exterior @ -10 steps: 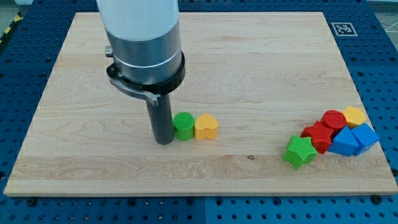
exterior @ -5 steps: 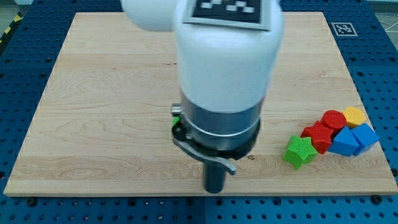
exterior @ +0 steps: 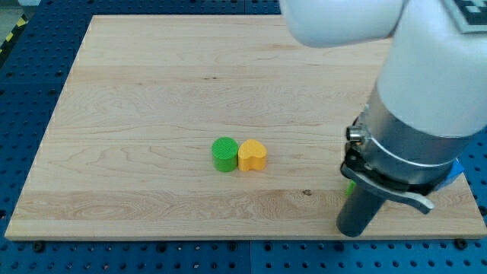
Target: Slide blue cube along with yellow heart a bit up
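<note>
The yellow heart (exterior: 253, 154) lies near the board's middle, touching a green cylinder (exterior: 224, 154) on its left. The arm's big body covers the view's right side and hides the cluster of blocks there. Only a sliver of a blue block (exterior: 457, 172) shows past the arm at the right edge; its shape cannot be made out. My tip (exterior: 354, 232) rests near the board's bottom edge at the lower right, far to the right of and below the yellow heart, and left of and below the blue sliver.
The wooden board (exterior: 137, 91) lies on a blue perforated table (exterior: 23, 91). A small bit of green (exterior: 348, 186) peeks out at the arm's left edge, just above the rod.
The arm has swept from beside the green cylinder down and to the right along the bottom edge. It now covers the right-hand cluster of blocks. The green cylinder and yellow heart have not moved.
</note>
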{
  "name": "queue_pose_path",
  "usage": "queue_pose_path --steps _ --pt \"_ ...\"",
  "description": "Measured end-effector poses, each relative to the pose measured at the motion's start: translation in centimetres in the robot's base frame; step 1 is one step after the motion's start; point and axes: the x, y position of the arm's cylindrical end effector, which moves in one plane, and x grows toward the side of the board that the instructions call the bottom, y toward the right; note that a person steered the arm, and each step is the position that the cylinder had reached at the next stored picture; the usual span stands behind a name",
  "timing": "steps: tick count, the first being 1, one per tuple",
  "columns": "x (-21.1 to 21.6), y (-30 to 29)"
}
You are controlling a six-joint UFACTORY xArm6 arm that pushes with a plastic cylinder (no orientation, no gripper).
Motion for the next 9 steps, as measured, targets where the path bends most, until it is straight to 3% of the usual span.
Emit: queue_pose_path --steps 5,7,9 --pt "-0.8 12.2" --pt "-6.8 12.9" --pt "-9.1 12.8"
